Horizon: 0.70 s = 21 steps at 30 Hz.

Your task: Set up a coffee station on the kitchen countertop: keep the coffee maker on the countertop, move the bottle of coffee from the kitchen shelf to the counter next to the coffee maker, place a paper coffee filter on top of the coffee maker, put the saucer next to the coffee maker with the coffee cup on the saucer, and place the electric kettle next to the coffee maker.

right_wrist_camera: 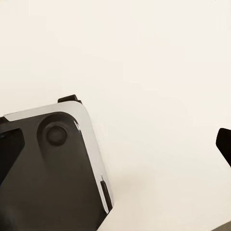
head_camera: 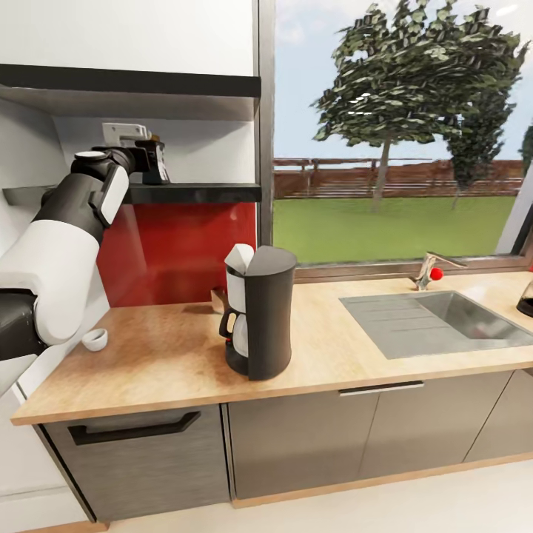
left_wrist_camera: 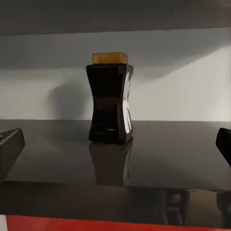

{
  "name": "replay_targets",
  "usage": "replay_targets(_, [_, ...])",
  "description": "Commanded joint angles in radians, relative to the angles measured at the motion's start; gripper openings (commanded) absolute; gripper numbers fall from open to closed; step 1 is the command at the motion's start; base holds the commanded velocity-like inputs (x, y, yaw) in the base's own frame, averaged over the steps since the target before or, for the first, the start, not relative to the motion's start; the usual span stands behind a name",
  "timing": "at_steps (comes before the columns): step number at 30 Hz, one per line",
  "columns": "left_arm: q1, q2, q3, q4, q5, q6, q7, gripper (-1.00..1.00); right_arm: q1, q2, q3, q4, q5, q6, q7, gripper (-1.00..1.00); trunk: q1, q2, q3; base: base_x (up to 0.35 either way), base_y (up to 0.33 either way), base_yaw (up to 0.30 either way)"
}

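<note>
Left wrist view: open left end effector [left_wrist_camera: 115, 144] facing coffee bottle [left_wrist_camera: 110, 98] on shelf [left_wrist_camera: 183, 154]

No readable text anywhere from my feeds. The coffee bottle [left_wrist_camera: 110, 98] on the shelf [left_wrist_camera: 115, 159] has a pale strip down one side, but I can't resolve any lettering on it. The coffee maker [head_camera: 255, 311] on the countertop [head_camera: 170, 355] shows no brand or markings that I can make out.

Bare shelf [left_wrist_camera: 159, 154] around coffee bottle [left_wrist_camera: 109, 98]
</note>
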Motion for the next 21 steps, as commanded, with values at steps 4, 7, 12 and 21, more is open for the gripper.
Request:
replay_targets(4, [0.0,0.001,-0.003,-0.003,-0.001,0.006,0.003,1.0,0.0,0.0,-0.007,0.001,0.0,-0.003,0.001,1.0,0.0,-0.001,0.0,0.006,0.0,0.0])
replay_targets(7, [0.0,0.001,-0.003,-0.003,-0.002,0.006,0.003,1.0,0.0,0.0,-0.007,0.001,0.0,-0.003,0.001,1.0,0.0,-0.001,0.0,0.09,0.0,0.0])
replay_targets(12, [0.0,0.002,-0.002,-0.003,-0.001,0.007,0.003,1.0,0.0,0.0,-0.007,0.001,0.0,-0.003,0.001,1.0,0.0,-0.001,0.0,0.268,0.0,0.0])
replay_targets(21, [0.001,0.008,-0.002,-0.003,-0.003,0.006,0.004,1.0,0.0,0.0,-0.007,0.001,0.0,-0.003,0.002,1.0,0.0,-0.001,0.0,0.079,0.0,0.0])
